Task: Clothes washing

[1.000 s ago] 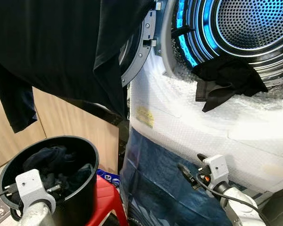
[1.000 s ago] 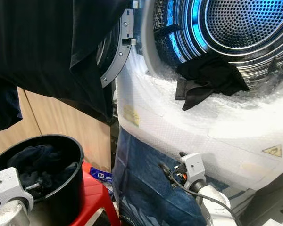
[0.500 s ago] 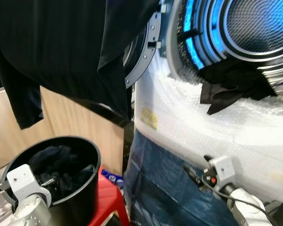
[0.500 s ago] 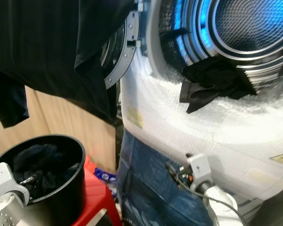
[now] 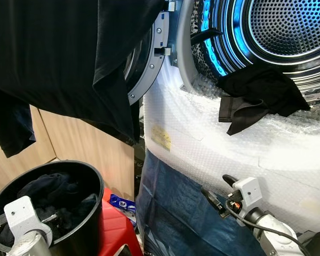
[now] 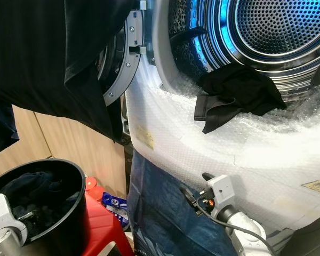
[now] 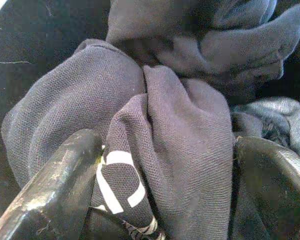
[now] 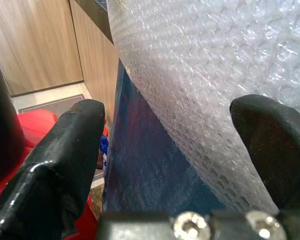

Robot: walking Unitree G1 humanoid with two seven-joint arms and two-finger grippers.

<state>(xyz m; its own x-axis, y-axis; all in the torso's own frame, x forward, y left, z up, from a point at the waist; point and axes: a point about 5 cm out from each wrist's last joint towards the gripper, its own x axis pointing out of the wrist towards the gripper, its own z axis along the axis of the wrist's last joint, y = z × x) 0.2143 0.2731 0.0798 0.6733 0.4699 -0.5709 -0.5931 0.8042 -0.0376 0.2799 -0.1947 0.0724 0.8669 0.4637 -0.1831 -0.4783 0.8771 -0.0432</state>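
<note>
A black bucket [image 5: 93, 178] at the lower left holds dark clothes [image 5: 48, 189]. My left gripper [image 5: 58, 217] reaches into it, open, and in the left wrist view its fingers [image 7: 55, 180] stand on either side of a navy garment [image 7: 190, 125] with white markings. A black garment [image 5: 261, 93] hangs over the lip of the washer's open, blue-lit drum [image 5: 288, 26]. My right gripper [image 5: 217, 188] is open and holds nothing, low in front of the washer's bubble-wrapped front [image 8: 200, 75].
A large black shirt [image 5: 58, 58] hangs over the open washer door [image 5: 149, 64] and covers the upper left. The bucket stands on a red stool [image 5: 114, 226]. A blue sheet [image 5: 176, 213] hangs below the bubble wrap. Wooden cabinet fronts [image 5: 80, 144] stand behind.
The head view swayed and came back, shifting the whole picture. Both arms and the clothes keep their places relative to bucket and washer.
</note>
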